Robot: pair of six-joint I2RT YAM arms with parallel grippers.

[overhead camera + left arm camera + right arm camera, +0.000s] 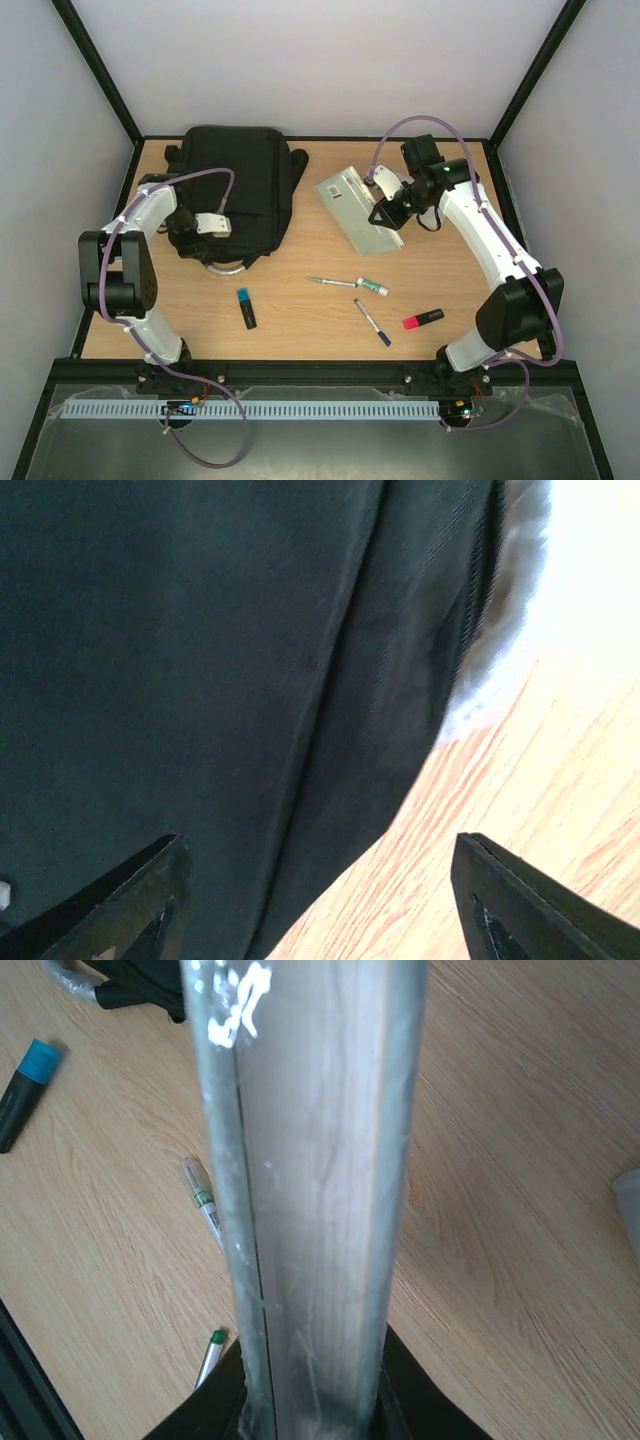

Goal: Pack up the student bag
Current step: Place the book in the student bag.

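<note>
The student bag (235, 185), a big black backpack, lies flat at the back left of the table, its grey loop handle (228, 267) toward the arms. My left gripper (200, 238) is at the bag's near left corner. In the left wrist view the bag's black fabric (200, 680) fills the left, and the left gripper (315, 890) stands open astride its edge, one finger over fabric, the other over bare wood. My right gripper (385, 215) is shut on one end of a thick grey-green book (355, 205), which runs up the right wrist view as a grey strip (310, 1160).
Loose on the wooden table (310, 250) lie a blue-capped black highlighter (246, 307), a green-tipped pen (335, 282) with a green-labelled marker (372, 288) beside it, a blue-tipped pen (372, 322) and a red highlighter (423, 319). White walls and black frame posts enclose the table.
</note>
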